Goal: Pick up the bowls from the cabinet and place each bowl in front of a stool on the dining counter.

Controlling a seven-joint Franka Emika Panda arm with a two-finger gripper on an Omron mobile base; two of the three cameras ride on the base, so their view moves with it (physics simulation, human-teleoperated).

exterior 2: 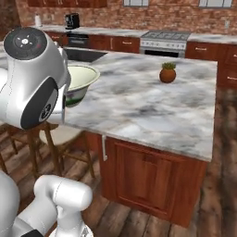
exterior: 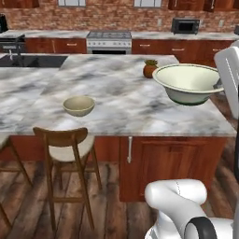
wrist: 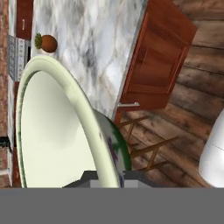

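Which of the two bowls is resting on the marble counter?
The tan-beige bowl, sitting on the dining counter before the stool; the pale-green bowl is held up.

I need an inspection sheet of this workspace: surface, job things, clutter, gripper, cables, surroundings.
Surface: dining counter, grey-veined marble, with black sink at far left.
Job things: tan bowl rests on the counter in front of a stool; pale-green bowl is held above the counter's right part.
Clutter: small potted plant.
Gripper: fingers clamp the green bowl's rim.
Cables: nothing seen.
Surroundings: brick wall, stove, microwave, wood floor.
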